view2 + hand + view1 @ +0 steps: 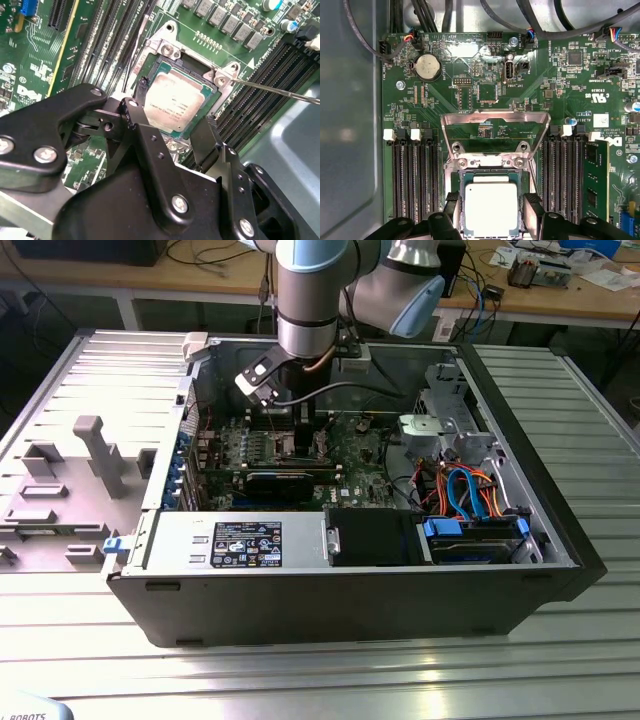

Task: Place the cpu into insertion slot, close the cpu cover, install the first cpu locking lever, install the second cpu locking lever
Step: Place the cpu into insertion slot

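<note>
Lying on a ribbed grey metal table (400,680), a large black computer case (330,605) has its side open to the exterior view, and a pale blue-and-silver robot arm (310,300) hangs down into its far half. Beneath the arm is the green circuit board (555,80), with long black memory slots (412,180) running on either side of its middle. In the first wrist view the black gripper (492,200) is low over the board, between the two banks of slots. The cpu cover (495,118), a thin silver metal hinged frame with a square window, is swung open and lies beyond the socket on the side away from the gripper. The insertion slot (487,161), a small square socket with a silver metal surround, lies uncovered. The cpu (490,207), a small flat square chip with a dull silver-grey metal top, sits level within that surround. The gripper's two black fingers (532,215) are set narrowly outside the chip's opposite edges, not yet holding it. In the second wrist view a thin silver rod (280,91) slants away from one corner of the socket, over the memory slots. A round silver coin battery (426,66) sits near the board's far edge.
</note>
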Robot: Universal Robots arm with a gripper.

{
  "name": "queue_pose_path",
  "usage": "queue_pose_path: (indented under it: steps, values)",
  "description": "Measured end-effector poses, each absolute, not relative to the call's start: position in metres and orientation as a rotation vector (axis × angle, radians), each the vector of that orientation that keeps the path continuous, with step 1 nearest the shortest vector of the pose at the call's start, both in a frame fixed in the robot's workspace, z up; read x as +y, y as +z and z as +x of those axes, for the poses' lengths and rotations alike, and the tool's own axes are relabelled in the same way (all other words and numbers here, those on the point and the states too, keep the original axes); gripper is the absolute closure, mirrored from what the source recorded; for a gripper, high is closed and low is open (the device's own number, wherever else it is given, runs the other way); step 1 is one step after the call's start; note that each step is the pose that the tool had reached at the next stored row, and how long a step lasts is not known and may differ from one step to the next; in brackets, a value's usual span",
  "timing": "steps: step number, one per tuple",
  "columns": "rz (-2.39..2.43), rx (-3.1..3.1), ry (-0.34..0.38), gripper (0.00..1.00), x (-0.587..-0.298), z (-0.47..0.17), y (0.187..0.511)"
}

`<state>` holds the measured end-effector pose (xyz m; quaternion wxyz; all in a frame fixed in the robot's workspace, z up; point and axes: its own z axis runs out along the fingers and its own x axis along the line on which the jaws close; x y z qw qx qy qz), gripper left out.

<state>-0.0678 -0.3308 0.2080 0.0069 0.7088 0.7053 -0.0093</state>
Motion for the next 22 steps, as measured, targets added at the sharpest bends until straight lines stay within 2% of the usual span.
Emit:
queue_pose_path:
  steps: [4, 5, 6, 7, 8, 11, 22]
  values:
    - [2.217, 2.206, -0.029, 0.4, -0.3302, -0.0678, 0.2093]
    - [2.217, 2.206, -0.029, 0.53, -0.3302, -0.0678, 0.2098]
    - [2.217, 2.206, -0.03, 0.58, -0.3302, -0.0678, 0.2099]
    - [2.216, 2.205, -0.031, 0.58, -0.3302, -0.0678, 0.21]
    - [2.215, 2.204, -0.034, 0.71, -0.3302, -0.0679, 0.2101]
    - [2.212, 2.201, -0.041, 0.89, -0.3302, -0.0678, 0.2101]
    - [2.21, 2.199, -0.043, 0.89, -0.3317, -0.0678, 0.2097]
